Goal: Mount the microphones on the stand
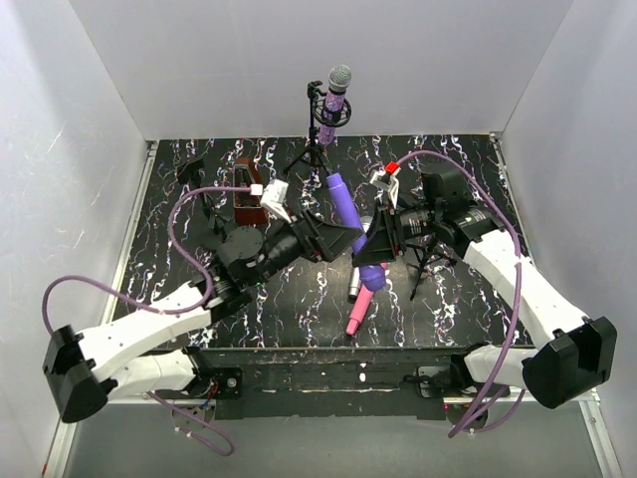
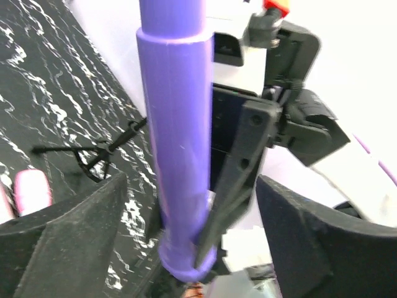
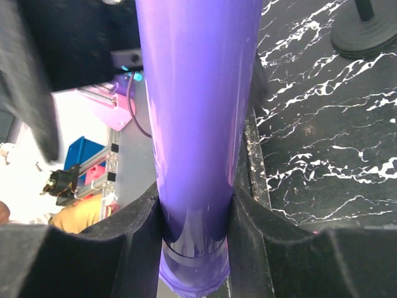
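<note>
The smooth violet microphone [image 1: 345, 204] hangs tilted over the middle of the table, between both grippers. My right gripper [image 1: 382, 237] is shut on its lower body; in the right wrist view both pads press the violet microphone [image 3: 198, 124] at the right gripper [image 3: 195, 231]. My left gripper [image 2: 192, 239] is open, its fingers [image 2: 68, 248] standing clear on either side of the violet microphone [image 2: 177, 124]. The glittery purple microphone [image 1: 338, 92] sits clipped in the tripod stand [image 1: 315, 149] at the back. The pink microphone [image 1: 359, 311] lies on the table below.
A dark red box [image 1: 246, 194] stands at the back left. A second small black stand [image 1: 428, 261] stands beside the right arm, and another clip stand [image 2: 93, 158] stands on the marbled table [image 1: 199, 169]. A silver-grey microphone [image 1: 353, 286] lies by the pink one.
</note>
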Available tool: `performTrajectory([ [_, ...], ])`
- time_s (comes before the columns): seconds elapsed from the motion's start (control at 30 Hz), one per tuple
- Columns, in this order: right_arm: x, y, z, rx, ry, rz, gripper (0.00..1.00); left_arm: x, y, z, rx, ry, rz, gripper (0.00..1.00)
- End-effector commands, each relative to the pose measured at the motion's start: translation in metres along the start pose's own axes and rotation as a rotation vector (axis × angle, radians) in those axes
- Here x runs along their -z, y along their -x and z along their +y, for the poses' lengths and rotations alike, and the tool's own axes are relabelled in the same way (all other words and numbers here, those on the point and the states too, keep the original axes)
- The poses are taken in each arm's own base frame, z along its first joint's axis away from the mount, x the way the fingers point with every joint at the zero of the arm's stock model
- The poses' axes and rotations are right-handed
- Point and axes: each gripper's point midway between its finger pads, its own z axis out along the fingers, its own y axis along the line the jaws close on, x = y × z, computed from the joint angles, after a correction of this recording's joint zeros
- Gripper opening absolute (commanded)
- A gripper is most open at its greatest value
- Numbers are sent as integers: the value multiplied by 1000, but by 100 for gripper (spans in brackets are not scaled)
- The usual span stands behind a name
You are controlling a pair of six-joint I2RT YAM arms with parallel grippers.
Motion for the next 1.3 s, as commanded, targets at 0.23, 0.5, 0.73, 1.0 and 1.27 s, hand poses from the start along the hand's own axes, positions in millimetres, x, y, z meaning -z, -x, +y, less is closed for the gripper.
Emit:
performTrajectory([
  [0.23,34,-26,-1,362,-197,197,1,98,-3,23,-143,219,155,98],
  [0.5,70,-31,2,724,-317,374,1,137,-39,56,-44,396,328,98],
  [0.73,94,-35,1,903,-358,531,1,111,-53,38,126,326,353,98],
  [1.0,91,-22,26,1229,-268,525,1,75,-52,11,332,196,307,98],
  [1.27,88,-8,10,1590,-317,678,1,47,-47,-11,517,94,336,98],
])
